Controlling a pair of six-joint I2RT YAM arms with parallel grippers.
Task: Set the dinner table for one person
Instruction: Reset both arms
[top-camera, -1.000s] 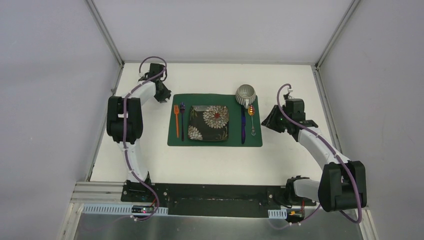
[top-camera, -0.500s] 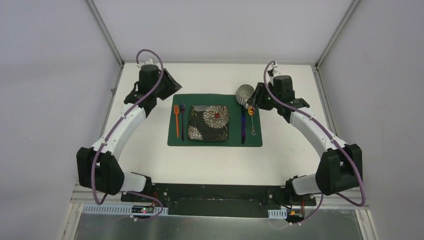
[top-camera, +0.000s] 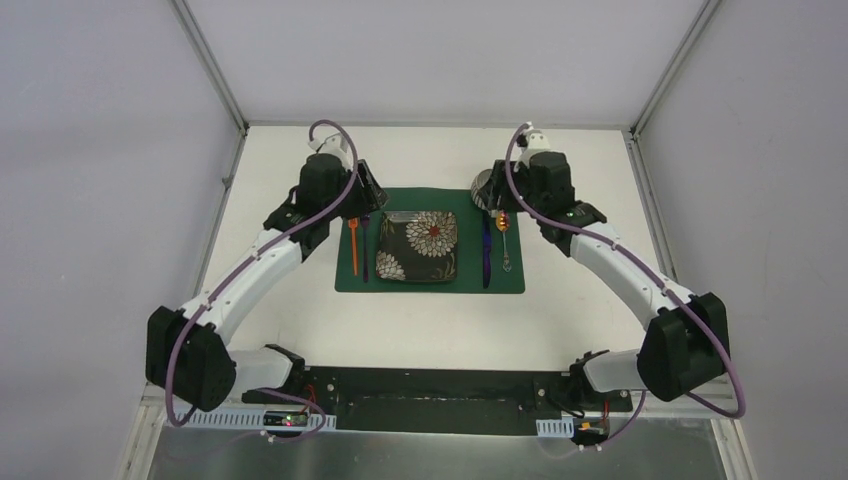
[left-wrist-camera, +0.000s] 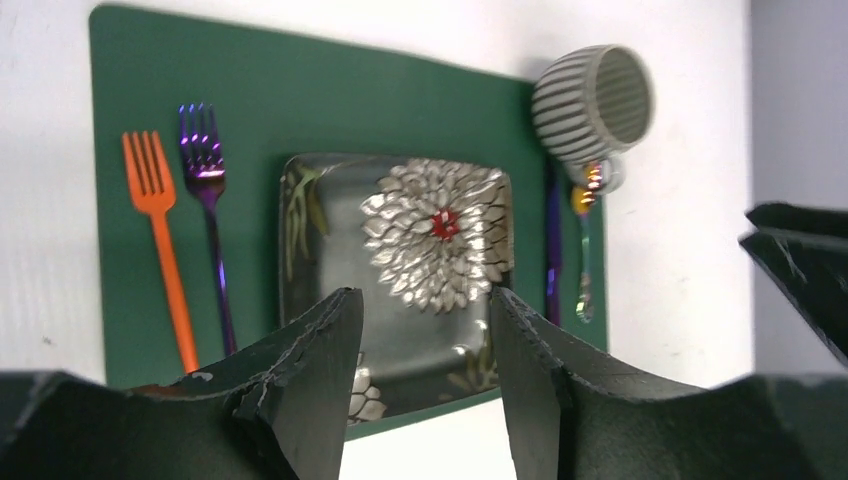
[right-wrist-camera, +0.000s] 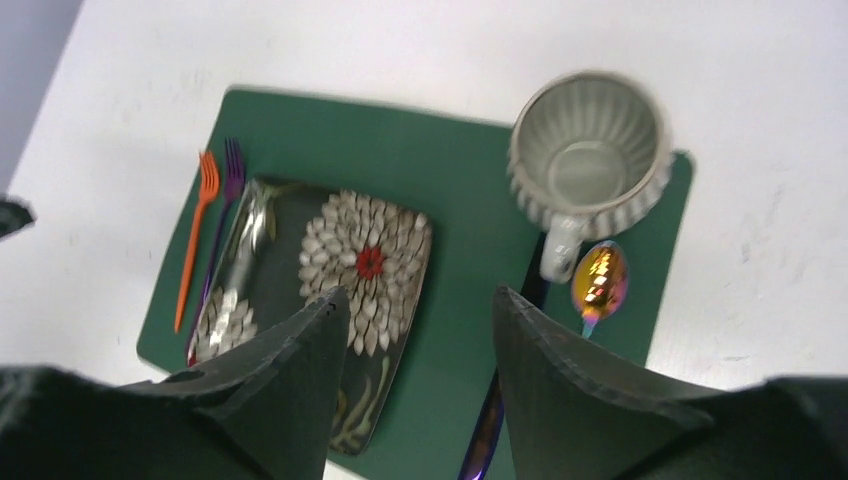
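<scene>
The white matte tabletop (top-camera: 430, 320) is being seen under the dark green placemat (top-camera: 470, 250), reaching past it on every side. It is being edged by thin aluminium posts (top-camera: 212, 70) rising beyond the placemat's far corners. The space is being closed by pale grey walls (top-camera: 90, 200) to the left, right and far side of the placemat. A dark flowered plate (top-camera: 417, 245) is resting at the placemat's middle. An orange fork (top-camera: 354, 245) and a purple fork (top-camera: 365, 240) are lying along its left part, and a knife (top-camera: 486, 255) and a spoon (top-camera: 506, 245) along its right. A ribbed mug (right-wrist-camera: 588, 150) is standing at its far right corner. The left fingers (left-wrist-camera: 310, 380) are being held apart over the placemat's far left corner, nothing between them. The right fingers (right-wrist-camera: 290, 390) are being held apart above its far right corner, likewise empty.
</scene>
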